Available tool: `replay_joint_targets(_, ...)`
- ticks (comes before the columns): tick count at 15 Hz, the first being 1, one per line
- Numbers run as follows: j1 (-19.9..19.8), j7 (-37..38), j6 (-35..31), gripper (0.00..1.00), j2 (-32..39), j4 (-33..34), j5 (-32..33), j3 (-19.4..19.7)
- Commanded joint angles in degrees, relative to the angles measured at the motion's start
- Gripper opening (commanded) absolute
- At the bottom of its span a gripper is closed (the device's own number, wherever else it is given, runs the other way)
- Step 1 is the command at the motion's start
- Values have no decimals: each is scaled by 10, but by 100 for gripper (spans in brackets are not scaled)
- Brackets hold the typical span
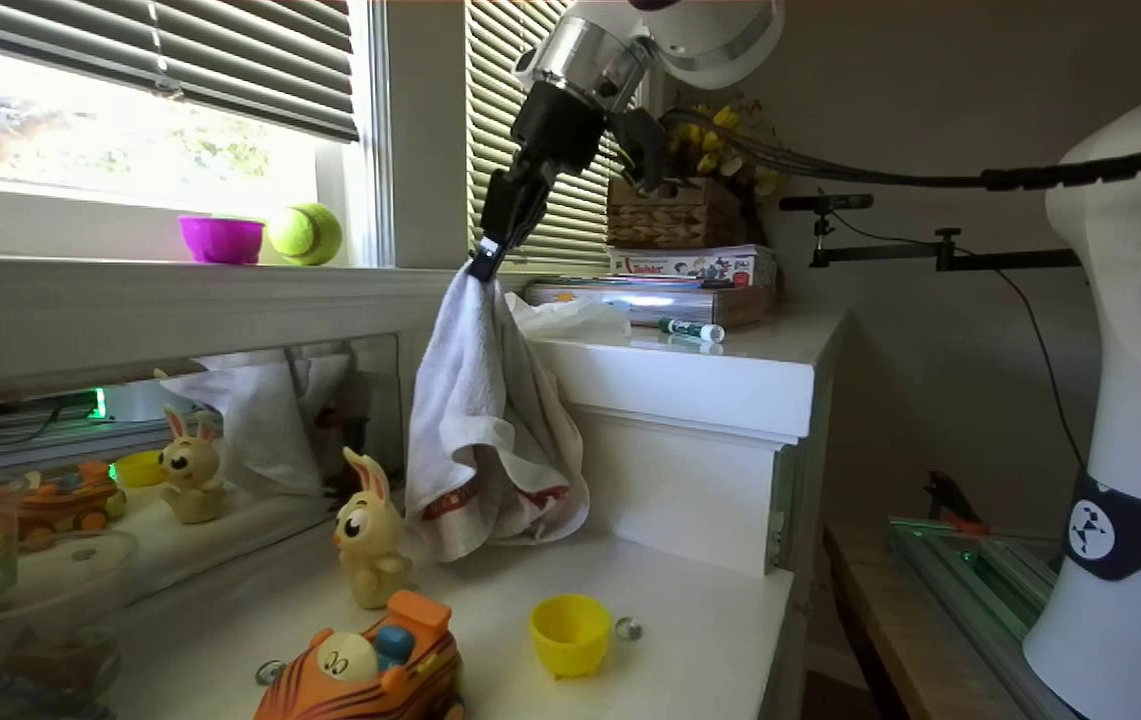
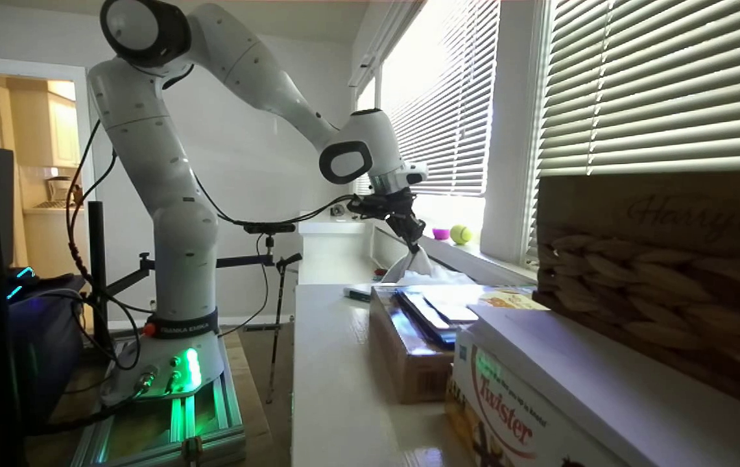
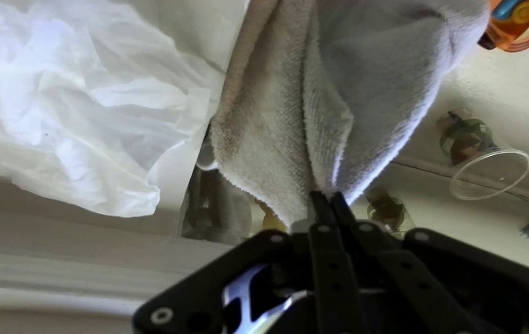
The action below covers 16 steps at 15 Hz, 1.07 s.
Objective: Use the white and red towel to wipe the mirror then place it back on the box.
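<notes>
The white and red towel (image 1: 490,430) hangs from my gripper (image 1: 483,262), which is shut on its top. Its red patches show near the lower hem. It hangs over the white shelf, beside the right end of the mirror (image 1: 270,430); I cannot tell if it touches the shelf. In the wrist view the fingertips (image 3: 327,197) pinch the towel (image 3: 292,93), and part of the mirror (image 3: 220,208) shows behind it. The box (image 2: 408,370), a flat reddish-brown carton with papers on top, rests on the raised ledge; it also shows behind the towel (image 1: 745,305).
A toy rabbit (image 1: 370,535) stands close to the towel. An orange toy car (image 1: 370,665) and a yellow cup (image 1: 570,635) are in front. Crumpled white sheeting (image 3: 83,102) and a green marker (image 1: 692,329) lie on the ledge. A Twister box (image 2: 506,395) is beside the carton.
</notes>
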State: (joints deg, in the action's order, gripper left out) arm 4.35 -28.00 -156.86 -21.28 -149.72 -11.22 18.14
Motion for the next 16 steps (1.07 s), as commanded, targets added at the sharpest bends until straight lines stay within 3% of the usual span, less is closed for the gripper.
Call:
replay_joint_targets(1, 29, -49, -80, 1, 29, -12, -20, 21)
replay_joint_targets(8, 119, -102, -207, 1, 66, -24, -52, 95)
replay_joint_targets(16, 278, -111, -324, 1, 77, -42, -52, 233)
